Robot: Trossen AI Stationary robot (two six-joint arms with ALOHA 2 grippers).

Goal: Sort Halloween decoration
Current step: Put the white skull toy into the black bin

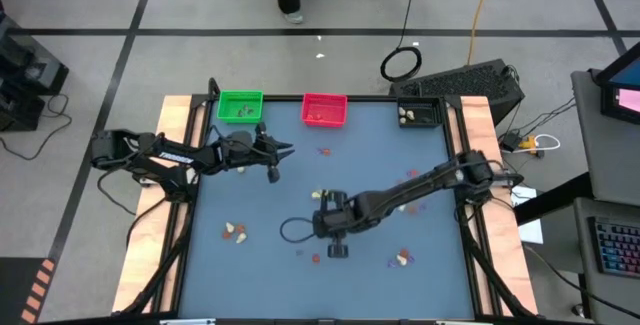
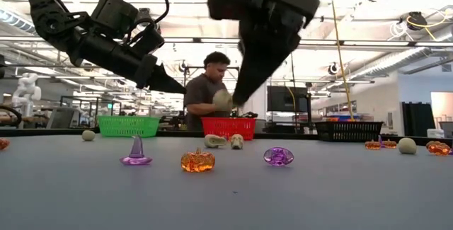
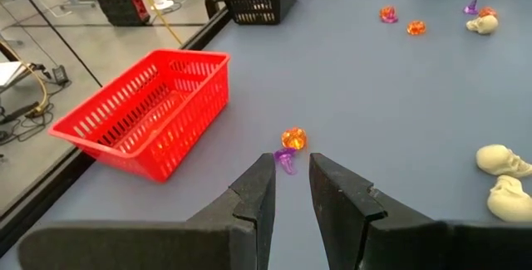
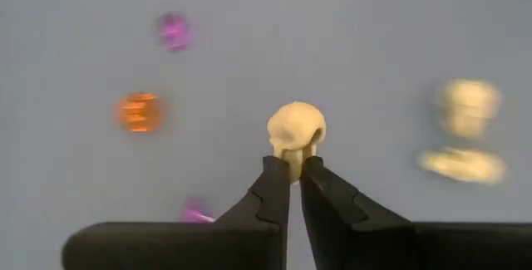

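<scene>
— At the centre of the right wrist view, what is pinched there?
— A cream-white skull (image 4: 296, 129), one of the Halloween decoration trinkets, nipped at its lower edge between the right gripper (image 4: 295, 170) tips, which stand nearly closed on it. Blurred around it lie an orange trinket (image 4: 138, 111), a purple one (image 4: 174, 31) and two cream ones at the frame's right.
— Does the high view show that grip?
— No. There the right gripper (image 1: 335, 227) is only a dark mass at lower centre of the table (image 1: 300, 185); the skull is hidden. It does show the green tray (image 1: 240, 106), red tray (image 1: 324, 110) and black tray (image 1: 418, 115) along the upper edge, and trinkets scattered over the surface.
— And the low view?
— The right gripper (image 2: 237, 97) hangs above the table with the pale skull (image 2: 224, 100) at its tip, clear of the surface. An orange pumpkin (image 2: 197, 161) and a purple witch hat (image 2: 136, 152) sit on the table at lower centre.
— The left arm?
— The left gripper (image 3: 288, 189) hovers near the red tray (image 3: 150, 112), fingers narrowly apart, holding nothing; a pumpkin and a purple piece (image 3: 288, 149) lie just beyond them.
</scene>
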